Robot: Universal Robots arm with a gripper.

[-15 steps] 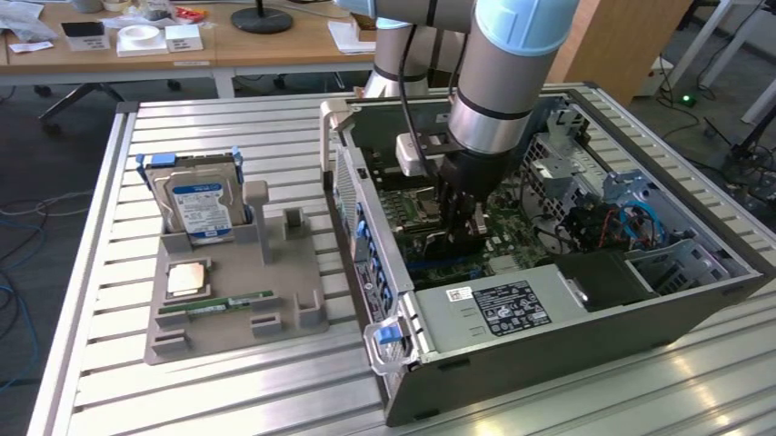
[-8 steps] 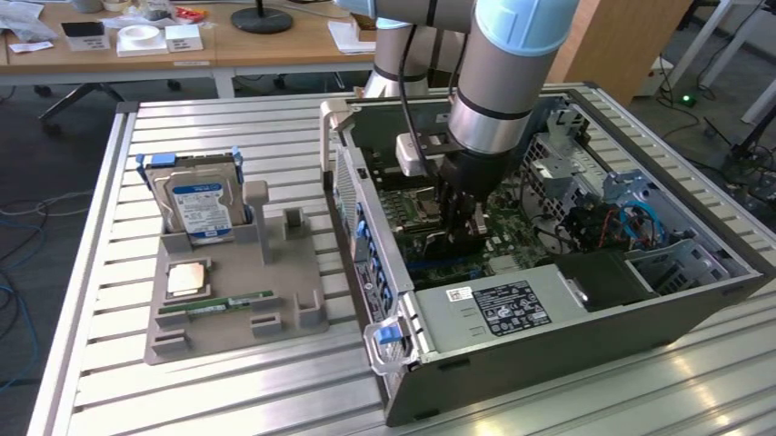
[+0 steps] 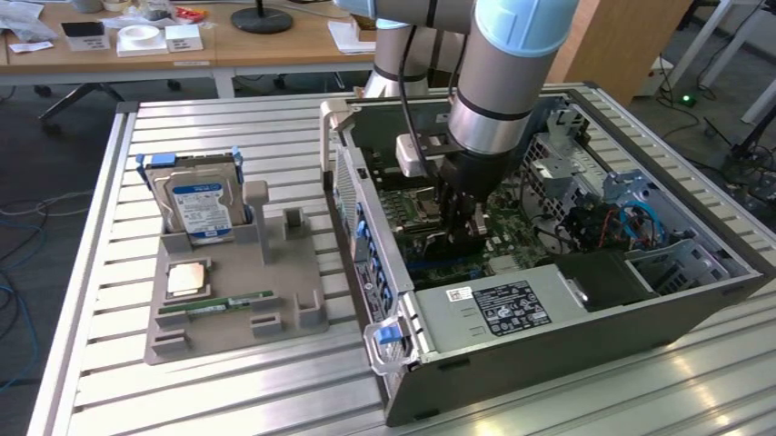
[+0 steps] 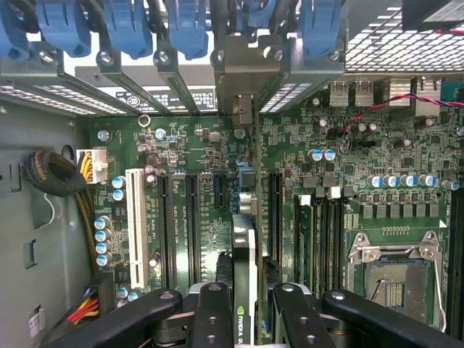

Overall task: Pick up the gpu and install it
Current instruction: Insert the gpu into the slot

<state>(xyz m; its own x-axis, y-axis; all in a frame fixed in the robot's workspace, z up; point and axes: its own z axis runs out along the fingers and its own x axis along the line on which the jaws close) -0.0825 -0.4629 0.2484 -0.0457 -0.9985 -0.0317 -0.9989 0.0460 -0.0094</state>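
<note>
The gpu [image 4: 246, 246] stands on edge between my fingers [image 4: 212, 308], its thin green board and dark face running up the middle of the wrist view, a small logo near my grip. Its silver end bracket [image 4: 243, 69] reaches the rear slot openings under the blue latches [image 4: 130, 29]. My gripper [image 4: 250, 312] is shut on the card. In the exterior view the gripper [image 3: 467, 222] is down inside the open computer case [image 3: 401, 300], over the motherboard [image 3: 419, 213]. The card lines up between the long black slots [image 4: 192, 217]; whether it is seated cannot be told.
A white slot [image 4: 135, 225] and the CPU socket [image 4: 391, 268] flank the card on the board. The power supply [image 3: 510, 309] fills the case's near end. At the exterior view's left a grey holder [image 3: 285, 313] carries a hard drive [image 3: 200, 204], a RAM stick [image 3: 218, 304] and a CPU [image 3: 184, 279].
</note>
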